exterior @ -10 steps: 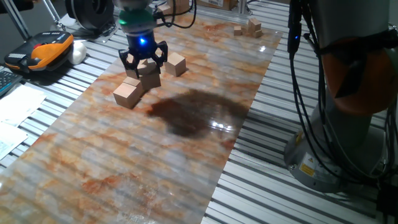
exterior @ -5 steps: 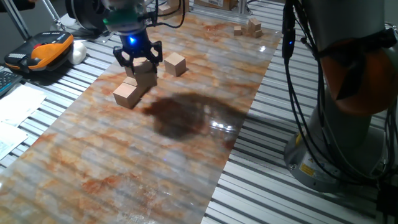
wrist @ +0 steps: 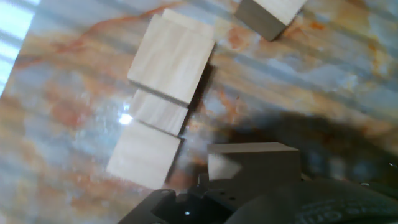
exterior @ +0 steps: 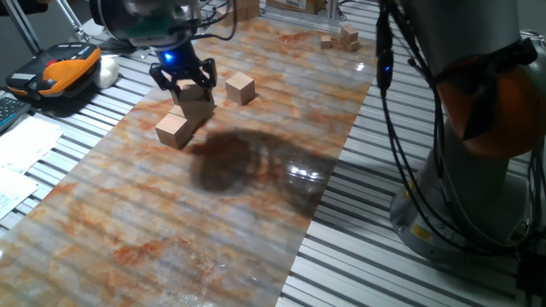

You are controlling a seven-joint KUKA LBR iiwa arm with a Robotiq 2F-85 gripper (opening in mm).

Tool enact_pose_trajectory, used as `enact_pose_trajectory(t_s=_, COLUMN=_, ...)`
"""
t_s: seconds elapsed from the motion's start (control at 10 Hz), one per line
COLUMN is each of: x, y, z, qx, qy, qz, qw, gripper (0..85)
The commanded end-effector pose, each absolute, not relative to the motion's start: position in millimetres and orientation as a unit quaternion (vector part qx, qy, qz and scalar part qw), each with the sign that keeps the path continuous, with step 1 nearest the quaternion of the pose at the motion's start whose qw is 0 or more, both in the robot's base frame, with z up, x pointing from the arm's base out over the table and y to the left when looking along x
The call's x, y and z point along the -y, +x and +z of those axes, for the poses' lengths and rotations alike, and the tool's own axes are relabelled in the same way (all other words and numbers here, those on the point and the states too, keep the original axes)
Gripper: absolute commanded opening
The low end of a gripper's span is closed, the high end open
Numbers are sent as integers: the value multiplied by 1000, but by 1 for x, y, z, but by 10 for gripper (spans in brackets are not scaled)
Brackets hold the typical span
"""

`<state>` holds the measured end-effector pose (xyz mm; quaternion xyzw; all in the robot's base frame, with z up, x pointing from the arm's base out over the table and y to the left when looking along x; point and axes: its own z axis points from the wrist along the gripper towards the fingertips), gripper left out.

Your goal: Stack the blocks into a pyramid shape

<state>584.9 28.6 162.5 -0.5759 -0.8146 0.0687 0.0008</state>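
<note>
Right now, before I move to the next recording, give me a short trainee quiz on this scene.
1. True or false: the pincer is empty.
2. In the fixed view, the lone block sits A) left of the cluster of blocks, B) right of it, C) on top of it.
3. What lies heaped at the far end of the table?
Key: 1 false, it holds a block; 2 B; 3 small wooden pieces.
</note>
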Motion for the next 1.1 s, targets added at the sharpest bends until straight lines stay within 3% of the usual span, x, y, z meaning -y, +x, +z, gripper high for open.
enact_pose_trajectory(t_s=0.0, x=-28, y=587, z=162, qx=637, qy=-768, qz=64, qw=20, gripper=0)
enact_pose_trajectory(t_s=0.5, x=-29, y=593, z=164, qx=624, qy=-780, qz=46, qw=22, gripper=0)
enact_pose_trajectory(t_s=1.0, x=-32, y=599, z=161, qx=638, qy=-767, qz=60, qw=19, gripper=0)
